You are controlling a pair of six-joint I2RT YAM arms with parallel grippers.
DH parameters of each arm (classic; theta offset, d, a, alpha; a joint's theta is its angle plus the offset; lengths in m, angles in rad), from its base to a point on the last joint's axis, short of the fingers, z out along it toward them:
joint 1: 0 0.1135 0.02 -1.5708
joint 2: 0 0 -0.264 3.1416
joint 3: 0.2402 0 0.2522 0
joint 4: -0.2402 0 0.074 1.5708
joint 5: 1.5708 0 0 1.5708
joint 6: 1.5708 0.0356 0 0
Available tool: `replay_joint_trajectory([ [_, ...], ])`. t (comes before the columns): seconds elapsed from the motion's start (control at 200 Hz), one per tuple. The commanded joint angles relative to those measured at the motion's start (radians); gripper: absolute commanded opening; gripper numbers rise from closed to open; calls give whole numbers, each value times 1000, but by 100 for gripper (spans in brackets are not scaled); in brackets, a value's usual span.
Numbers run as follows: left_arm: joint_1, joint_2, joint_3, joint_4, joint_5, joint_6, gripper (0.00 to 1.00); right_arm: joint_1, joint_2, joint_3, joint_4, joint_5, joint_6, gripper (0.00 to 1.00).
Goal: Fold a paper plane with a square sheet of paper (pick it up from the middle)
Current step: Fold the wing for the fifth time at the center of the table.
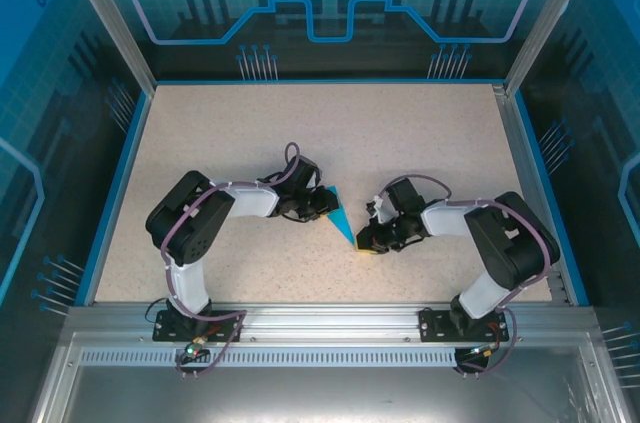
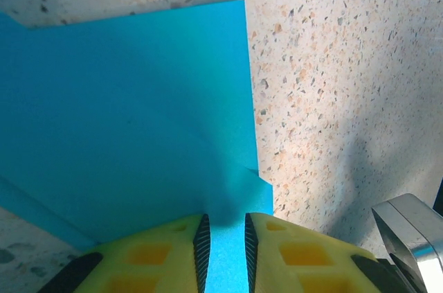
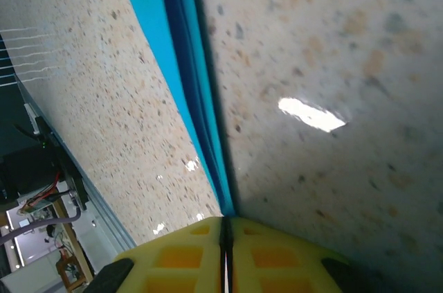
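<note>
The paper plane (image 1: 341, 214), a bright cyan folded dart, lies mid-table between the two arms with its sharp point toward the near right. My left gripper (image 1: 325, 205) is at its wide end. In the left wrist view the flat blue paper (image 2: 138, 113) runs under the yellow fingers (image 2: 159, 258). The left gripper (image 2: 225, 255) stands slightly open, with paper showing in the narrow gap. My right gripper (image 1: 366, 242) is at the pointed end. In the right wrist view the paper (image 3: 181, 78) is seen edge-on and runs into the right gripper (image 3: 226, 234), which is still slightly open.
The speckled tabletop (image 1: 300, 133) is bordered by a blue rim (image 1: 110, 193) and metal frame posts. A metal rail (image 1: 320, 318) with the arm bases runs along the near edge. Bare table lies behind and to both sides of the arms.
</note>
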Motion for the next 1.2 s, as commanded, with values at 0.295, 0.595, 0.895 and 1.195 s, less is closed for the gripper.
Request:
replay_joint_trajectory([
  [0.295,15,69,-7,-75,-63,13,26,10,-26,125,33,-18,120,9],
  [0.595,12,69,3,-75,-54,21,27,53,174,218,80,-6,152,8],
  [0.895,12,-29,7,-72,-14,91,36,38,227,162,-42,83,72,0],
  [1.195,-52,-124,-6,-18,31,83,40,39,235,144,-7,71,96,0],
])
